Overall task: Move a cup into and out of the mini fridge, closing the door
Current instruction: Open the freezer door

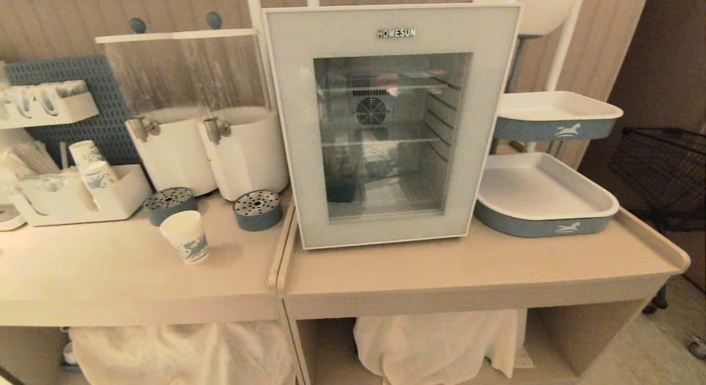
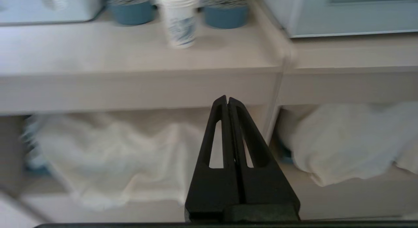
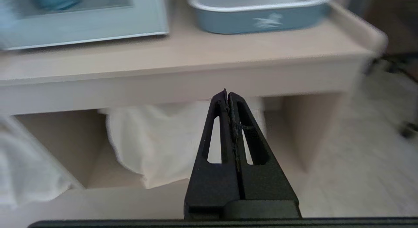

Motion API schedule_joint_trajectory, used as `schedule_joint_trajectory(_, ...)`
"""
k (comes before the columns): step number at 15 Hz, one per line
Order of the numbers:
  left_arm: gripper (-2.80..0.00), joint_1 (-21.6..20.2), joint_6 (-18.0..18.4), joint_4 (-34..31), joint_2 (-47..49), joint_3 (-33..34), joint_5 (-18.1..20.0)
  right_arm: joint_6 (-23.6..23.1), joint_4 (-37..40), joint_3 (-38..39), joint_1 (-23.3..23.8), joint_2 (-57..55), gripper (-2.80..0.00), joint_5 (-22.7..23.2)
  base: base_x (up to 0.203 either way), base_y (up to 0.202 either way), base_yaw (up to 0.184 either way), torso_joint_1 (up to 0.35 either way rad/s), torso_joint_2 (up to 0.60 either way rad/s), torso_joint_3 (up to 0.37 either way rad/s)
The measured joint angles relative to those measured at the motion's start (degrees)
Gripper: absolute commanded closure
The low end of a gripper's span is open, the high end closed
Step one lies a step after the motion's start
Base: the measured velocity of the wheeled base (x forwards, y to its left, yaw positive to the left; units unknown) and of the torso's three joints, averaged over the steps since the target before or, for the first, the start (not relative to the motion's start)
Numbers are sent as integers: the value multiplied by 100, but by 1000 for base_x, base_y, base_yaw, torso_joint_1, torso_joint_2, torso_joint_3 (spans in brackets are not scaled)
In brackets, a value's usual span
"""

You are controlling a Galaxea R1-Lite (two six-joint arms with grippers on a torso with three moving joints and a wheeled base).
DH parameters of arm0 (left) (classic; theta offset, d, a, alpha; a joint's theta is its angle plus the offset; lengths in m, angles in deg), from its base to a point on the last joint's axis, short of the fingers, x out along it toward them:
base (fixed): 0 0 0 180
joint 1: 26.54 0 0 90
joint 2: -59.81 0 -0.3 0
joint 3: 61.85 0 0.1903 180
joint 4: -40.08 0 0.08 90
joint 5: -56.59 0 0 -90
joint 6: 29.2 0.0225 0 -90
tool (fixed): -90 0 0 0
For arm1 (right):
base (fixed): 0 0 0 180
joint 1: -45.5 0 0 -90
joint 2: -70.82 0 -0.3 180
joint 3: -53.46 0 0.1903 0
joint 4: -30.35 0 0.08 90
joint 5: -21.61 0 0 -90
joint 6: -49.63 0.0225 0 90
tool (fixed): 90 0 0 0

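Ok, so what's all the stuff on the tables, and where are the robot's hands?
mini fridge: one, white, middle, door shut
cup: one, white with blue print, left table, upright
drink dispensers: two, white, behind the cup
drip cups: two, blue, under the taps
trays: two, blue and white, right of the fridge
cloths: two, white, under the tables
left gripper: black, fingers shut, below the table edge
right gripper: black, fingers shut, below the table edge

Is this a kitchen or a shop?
Probably a drinks counter, like in a small café or a mock-up of one. Two white drink dispensers with taps stand beside a glass-doored mini fridge, paper cups wait in a holder, and serving trays sit at the side.
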Motion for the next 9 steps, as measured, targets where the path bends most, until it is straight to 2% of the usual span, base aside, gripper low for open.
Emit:
schedule_joint_trajectory(2, 0, -1, -2, 1, 0, -2, 0, 0, 2, 4, -3, 0, 0, -1, 4, -8, 84, 0, 3, 0)
schedule_joint_trajectory(9, 0, 2, -2, 164, 0, 74, -4, 0, -2, 4, 3, 0, 0, -2, 0, 0, 0, 0, 0, 0)
